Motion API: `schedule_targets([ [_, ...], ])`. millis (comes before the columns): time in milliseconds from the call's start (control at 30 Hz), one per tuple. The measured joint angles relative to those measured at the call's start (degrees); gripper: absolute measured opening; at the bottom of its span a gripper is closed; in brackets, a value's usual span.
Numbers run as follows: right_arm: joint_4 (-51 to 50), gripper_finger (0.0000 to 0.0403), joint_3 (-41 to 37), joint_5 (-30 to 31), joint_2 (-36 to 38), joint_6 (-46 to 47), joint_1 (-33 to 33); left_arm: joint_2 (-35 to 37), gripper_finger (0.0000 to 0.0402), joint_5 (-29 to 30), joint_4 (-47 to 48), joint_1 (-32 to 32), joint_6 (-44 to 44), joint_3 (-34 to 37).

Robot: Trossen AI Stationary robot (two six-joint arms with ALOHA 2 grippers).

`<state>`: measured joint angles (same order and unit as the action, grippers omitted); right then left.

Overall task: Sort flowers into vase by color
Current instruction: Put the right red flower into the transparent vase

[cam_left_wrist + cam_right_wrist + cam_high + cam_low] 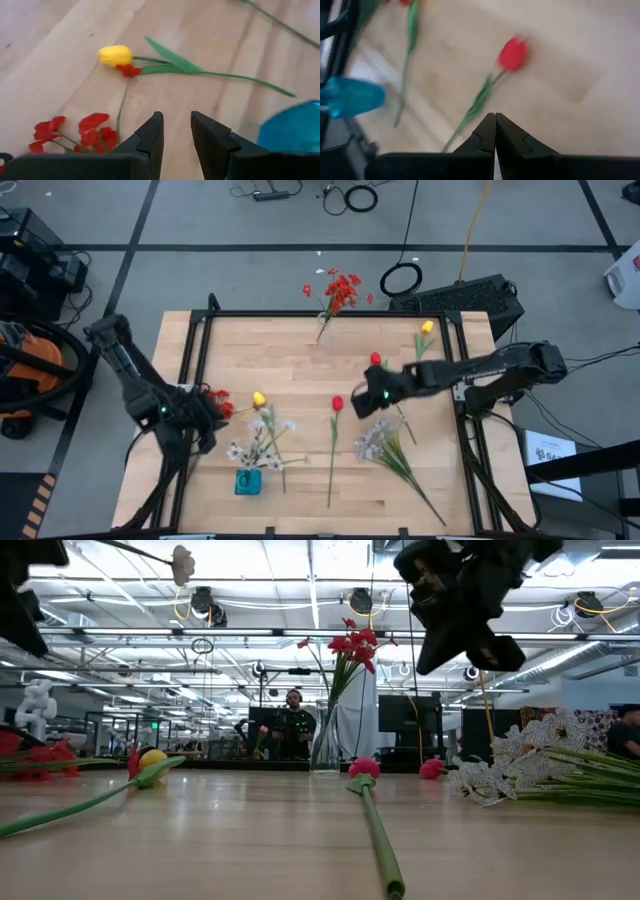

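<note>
The bench is pale wood inside a black frame. Both arms reach in over it from opposite sides.

The right claw hangs above the middle of the bench with its fingers pressed together on nothing. Just beside it, toward the left arm, a red tulip lies flat, its stem running away toward the near edge; the right wrist view shows that bloom just ahead of the closed tips. A second red tulip lies just behind the claw, toward the far edge. Directly under and in front of the claw, a white spray spreads across the wood, its green stems trailing off to the near right corner. Farther out, past the claw toward the far right corner, lies a yellow tulip.

The left claw hovers well above the bench near the left rim, its fingers parted with a bare gap between them, holding nothing. A red cluster lies just beside it, and another yellow tulip lies a little ahead, toward the middle. Near this claw, toward the near edge, a blue vase stands holding white blossoms.

A clear vase at the middle of the far edge, well apart from both claws, holds red flowers.
</note>
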<state>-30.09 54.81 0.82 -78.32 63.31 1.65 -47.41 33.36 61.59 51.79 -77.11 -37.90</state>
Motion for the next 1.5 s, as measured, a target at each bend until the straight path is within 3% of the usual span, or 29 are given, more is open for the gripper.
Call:
schedule_targets([
  [233, -8.84, 0.0000, 0.00, -2.16, 4.23, -13.46, -13.35, 5.12, 0.0105, -1.36, -9.59, -12.07, 10.45, 5.37],
  [333, -13.86, 0.0000, 0.00, -1.55, 5.27, -17.32, -17.33, 5.32, 0.0105, -4.58, -14.02, -18.21, 16.44, 7.12],
  [500, -24.00, 0.0000, -0.02, 3.41, 5.46, -18.12, -23.28, 5.02, 0.0105, -10.22, -24.23, -29.06, 26.58, 10.03],
  [733, -25.56, 0.0000, -0.09, 3.86, 4.34, -19.80, -31.21, 4.58, 0.0105, -14.93, -26.23, -39.68, 33.43, 10.39],
  [1100, -24.03, 0.0000, -2.63, 3.12, 4.28, -23.69, -36.23, 4.58, 0.0105, -16.73, -26.74, -42.93, 34.60, 10.39],
  [1233, -19.11, 0.0007, -6.75, -1.83, 4.28, -23.97, -34.99, 4.58, 0.0105, -16.72, -26.61, -42.91, 34.61, 10.39],
  [1500, -10.78, 0.0093, -10.58, -3.35, 4.28, -21.52, -29.84, 4.58, 0.0105, -16.71, -26.59, -42.91, 34.59, 10.39],
])
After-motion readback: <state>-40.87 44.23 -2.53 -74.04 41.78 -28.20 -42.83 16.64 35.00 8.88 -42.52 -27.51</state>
